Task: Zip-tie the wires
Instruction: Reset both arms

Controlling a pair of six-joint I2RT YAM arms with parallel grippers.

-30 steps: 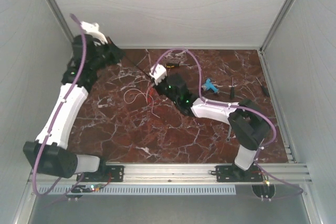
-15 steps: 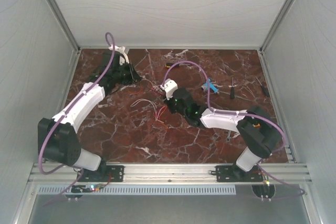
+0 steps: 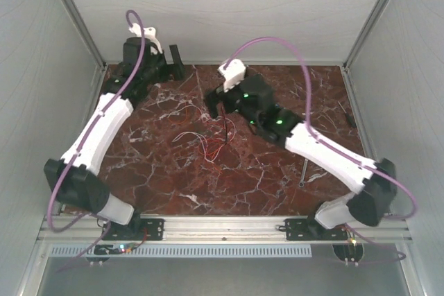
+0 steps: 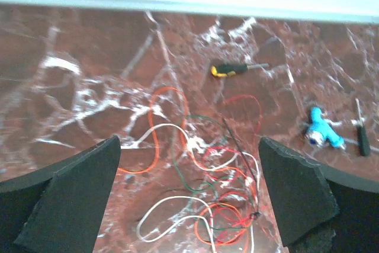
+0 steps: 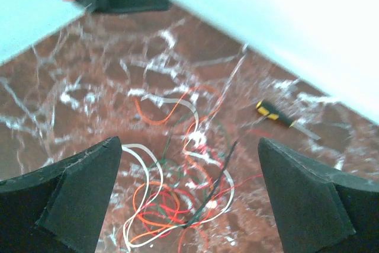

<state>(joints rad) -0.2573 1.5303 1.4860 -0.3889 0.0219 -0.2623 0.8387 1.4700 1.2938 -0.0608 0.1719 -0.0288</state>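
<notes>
The wires [image 3: 205, 142] lie in a loose tangle of red, orange, white and green strands on the marble table. In the left wrist view the wires [image 4: 201, 176] show below and between the fingers, with a thin black zip tie [image 4: 240, 164] running across them to a point where the strands bunch. The right wrist view shows the same wires [image 5: 172, 194] and zip tie [image 5: 216, 185]. My left gripper [image 3: 172, 60] hangs open at the back left, above the table. My right gripper [image 3: 220, 105] is open above the tangle's far side. Nothing is between the fingers of the left gripper [image 4: 189, 197] or the right gripper [image 5: 189, 199].
A yellow-and-black screwdriver [image 4: 234, 70] lies beyond the wires and also shows in the right wrist view [image 5: 273, 113]. A blue tool [image 4: 323, 134] and a thin dark screwdriver [image 4: 360, 137] lie to the right. Another screwdriver [image 3: 303, 171] lies by the right forearm. White walls close in the back and sides.
Both grippers have opened, and the right one has lifted up and back from the wires. The tangle stays on the table with the zip tie on it.
</notes>
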